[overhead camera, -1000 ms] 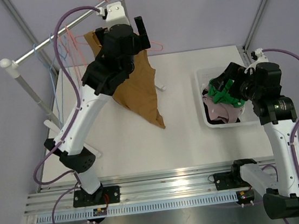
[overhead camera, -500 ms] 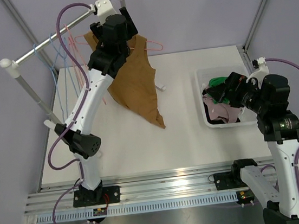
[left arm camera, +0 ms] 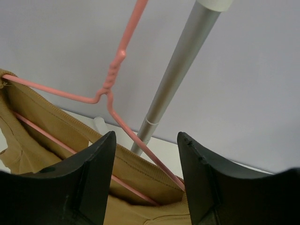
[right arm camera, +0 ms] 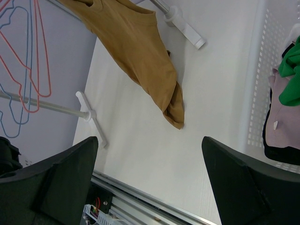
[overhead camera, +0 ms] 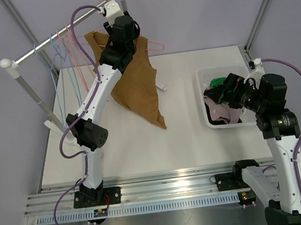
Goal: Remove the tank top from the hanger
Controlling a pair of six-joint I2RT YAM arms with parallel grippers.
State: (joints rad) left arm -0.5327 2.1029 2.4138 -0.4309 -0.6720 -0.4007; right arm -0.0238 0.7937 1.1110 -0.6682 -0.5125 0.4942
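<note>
Left wrist view: the left fingers point(left arm camera: 96, 178) are standing spread either side of a thin pink wire hanger point(left arm camera: 108, 92) carrying a ribbed tan tank top point(left arm camera: 51, 126); the right fingers point(right arm camera: 56, 183) are gaping too.

Basket point(overhead camera: 202, 101): white, sat at right side of table point(overhead camera: 186, 135), held green, pink and black clothes point(overhead camera: 222, 112).
Spare hangers point(overhead camera: 70, 56): blue and pink, hung on rail point(overhead camera: 33, 48).
</note>
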